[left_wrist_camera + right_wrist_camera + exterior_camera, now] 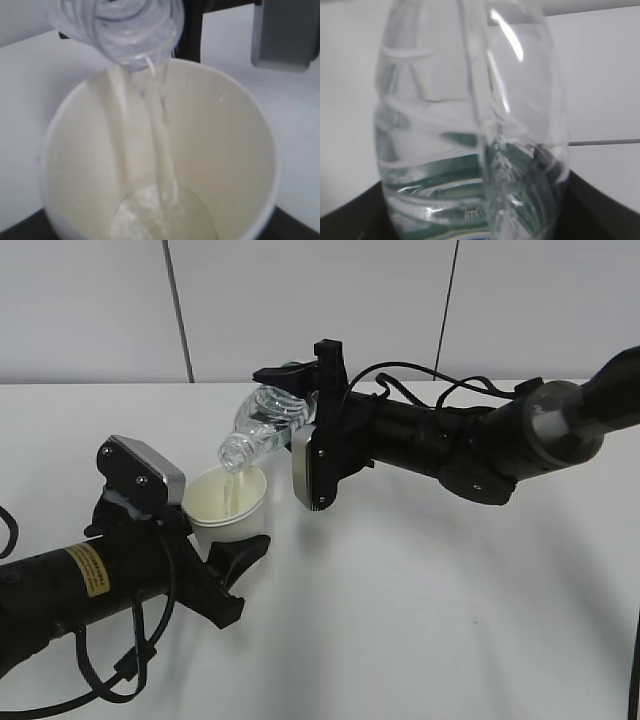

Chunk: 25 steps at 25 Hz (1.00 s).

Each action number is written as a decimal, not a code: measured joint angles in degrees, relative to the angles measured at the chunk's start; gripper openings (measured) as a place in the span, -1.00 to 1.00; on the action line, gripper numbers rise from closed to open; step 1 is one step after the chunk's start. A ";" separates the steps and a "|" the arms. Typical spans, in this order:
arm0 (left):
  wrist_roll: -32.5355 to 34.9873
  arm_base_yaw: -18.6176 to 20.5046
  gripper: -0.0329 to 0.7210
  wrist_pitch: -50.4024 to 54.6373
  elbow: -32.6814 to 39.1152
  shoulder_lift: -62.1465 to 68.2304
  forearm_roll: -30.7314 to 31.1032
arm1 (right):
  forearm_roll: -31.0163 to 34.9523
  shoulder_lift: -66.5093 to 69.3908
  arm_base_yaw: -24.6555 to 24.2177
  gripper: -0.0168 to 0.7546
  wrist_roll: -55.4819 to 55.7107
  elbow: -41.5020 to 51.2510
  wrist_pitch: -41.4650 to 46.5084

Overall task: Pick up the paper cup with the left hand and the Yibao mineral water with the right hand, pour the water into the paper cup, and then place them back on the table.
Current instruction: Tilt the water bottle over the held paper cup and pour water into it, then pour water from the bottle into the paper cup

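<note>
My left gripper (232, 555) is shut on the cream-white paper cup (228, 505) and holds it upright just above the white table (430, 610). My right gripper (300, 375) is shut on the Yibao mineral water bottle (265, 420), tilted mouth-down to the left over the cup. A thin stream of water runs from the bottle mouth (233, 452) into the cup. In the left wrist view the cup (225, 150) fills the frame, water pools at its bottom, and the bottle neck (130, 30) hangs above. In the right wrist view the clear bottle (470, 130) fills the frame, green label low.
The right arm's silver-grey camera block (315, 465) hangs close to the cup's right side. The left arm's camera block (140, 475) sits just left of the cup. A black cable (110, 680) loops under the left arm. A grey wall stands behind the table.
</note>
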 joint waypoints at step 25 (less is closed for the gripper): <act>0.00 0.00 0.19 0.11 0.00 0.00 1.30 | 0.82 0.00 0.00 0.28 -1.51 0.00 -0.18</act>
